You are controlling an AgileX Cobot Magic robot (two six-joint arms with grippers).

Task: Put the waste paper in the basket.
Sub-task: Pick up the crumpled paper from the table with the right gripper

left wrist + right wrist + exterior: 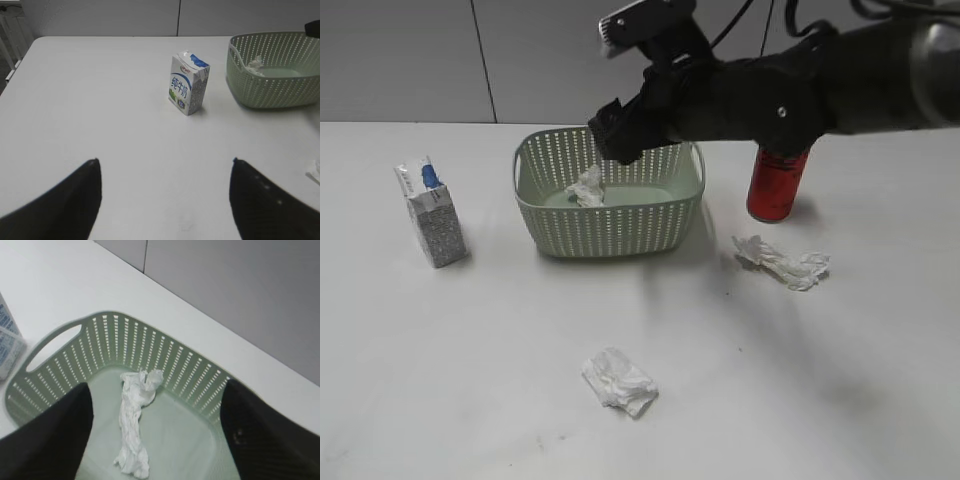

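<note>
Wads: one in basket (610,225), two outside.

Bare table surrounds both loose wads (619,381) (782,262); the red can (776,182) stands near the right one

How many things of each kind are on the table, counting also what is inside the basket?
Waste paper wads: 3 (one in the basket, one near the can, one at the front)
Green basket: 1
Red can: 1
Milk carton: 1
Total: 6
</note>
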